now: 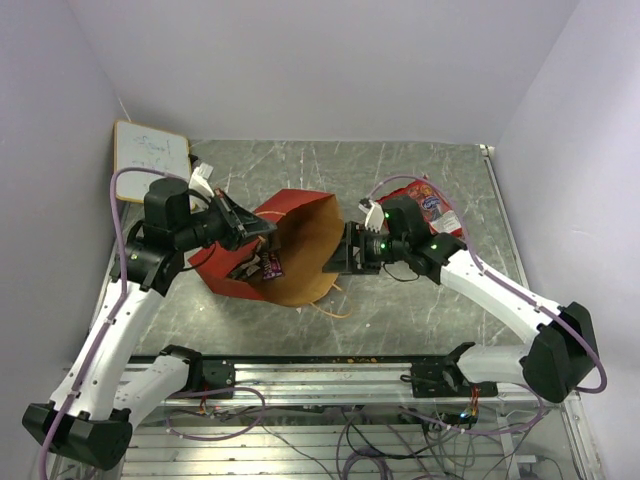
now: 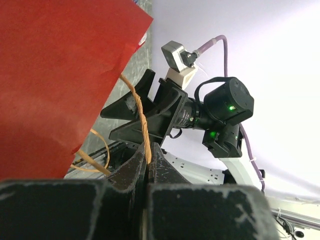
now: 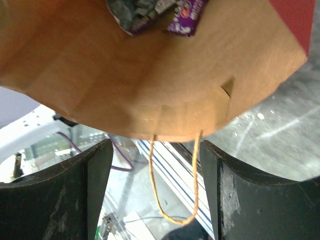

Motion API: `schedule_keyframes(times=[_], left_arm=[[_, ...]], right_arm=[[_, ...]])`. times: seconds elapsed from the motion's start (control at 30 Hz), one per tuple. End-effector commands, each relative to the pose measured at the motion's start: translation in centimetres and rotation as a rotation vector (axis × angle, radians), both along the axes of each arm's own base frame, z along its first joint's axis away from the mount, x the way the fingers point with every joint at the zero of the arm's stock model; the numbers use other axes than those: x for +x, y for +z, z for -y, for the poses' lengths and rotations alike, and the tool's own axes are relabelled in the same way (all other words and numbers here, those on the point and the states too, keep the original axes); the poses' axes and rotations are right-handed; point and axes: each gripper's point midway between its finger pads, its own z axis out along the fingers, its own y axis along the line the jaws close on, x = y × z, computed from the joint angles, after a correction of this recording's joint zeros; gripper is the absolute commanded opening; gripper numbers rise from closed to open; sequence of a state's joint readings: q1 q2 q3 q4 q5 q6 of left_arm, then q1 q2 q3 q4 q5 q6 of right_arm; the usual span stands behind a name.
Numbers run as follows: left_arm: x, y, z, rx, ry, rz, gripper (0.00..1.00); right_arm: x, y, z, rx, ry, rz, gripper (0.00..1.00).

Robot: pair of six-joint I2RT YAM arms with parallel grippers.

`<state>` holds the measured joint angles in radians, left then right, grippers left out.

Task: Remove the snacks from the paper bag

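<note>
The paper bag (image 1: 305, 250) lies on its side in the middle of the table (image 1: 420, 300). Its red outside faces up and to the left, and its brown kraft mouth opens toward the right arm. Inside, near the lower-left part of the opening, sits a purple packet (image 1: 272, 265). The right wrist view shows this purple packet (image 3: 187, 11) beside a crumpled silvery one (image 3: 131, 12), both resting on the brown inner wall. Further contents cannot be made out.

The left gripper (image 1: 255, 228) is at the bag's upper rim. In the left wrist view its fingers (image 2: 160, 172) are pressed together on one twisted paper handle (image 2: 140, 107), which runs up from the pinch along the red wall. A second handle loop (image 3: 175, 210) hangs free below the lower lip of the mouth. It dangles beyond the fingers of the right gripper (image 3: 155, 190) without touching them.

The right gripper (image 1: 330, 257) points into the mouth from the right with its fingers spread wide and holding nothing. The bag's lip is just in front of it. Seen from the left wrist, the two grippers face each other closely across the bag's edge.

Behind the right arm's wrist, a red printed packet (image 1: 432, 205) lies on the table outside the bag, partly hidden by the arm. A white board (image 1: 150, 148) rests at the far left corner of the table, well apart from the bag.
</note>
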<state>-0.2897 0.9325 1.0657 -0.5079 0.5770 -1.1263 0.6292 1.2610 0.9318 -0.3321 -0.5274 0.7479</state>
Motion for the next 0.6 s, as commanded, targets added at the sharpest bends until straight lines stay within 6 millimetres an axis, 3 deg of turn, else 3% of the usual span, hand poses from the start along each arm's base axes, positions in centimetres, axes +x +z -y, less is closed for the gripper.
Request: schedule_keyframes(times=[0.0,0.13,0.27,0.4,0.57], left_arm=[[-1.8,-2.0,0.1,0.002,-0.021,-0.093,0.07],[-2.7,-2.4,-0.2,0.016,-0.021,-0.119,0.07],[-2.4,-1.4,-0.8,0.011,0.031,-0.091,0.07],[-1.9,-0.5,-0.7,-0.044,0.067,-0.076,0.07],[-1.3,1.2,-1.1,-0.066,0.108,-0.028,0.07]], right_arm=[[-1.1,-0.8,1.8,-0.115,0.044,0.070,0.69],[-0.7,-0.1,3.3,-0.198,0.039,0.153,0.69],[0.0,2.0,3.7,-0.219,0.028,0.238,0.68],[0.5,4.0,3.0,-0.197,0.026,0.311,0.66],[1.8,5.9,0.4,-0.135,-0.003,0.457,0.66]])
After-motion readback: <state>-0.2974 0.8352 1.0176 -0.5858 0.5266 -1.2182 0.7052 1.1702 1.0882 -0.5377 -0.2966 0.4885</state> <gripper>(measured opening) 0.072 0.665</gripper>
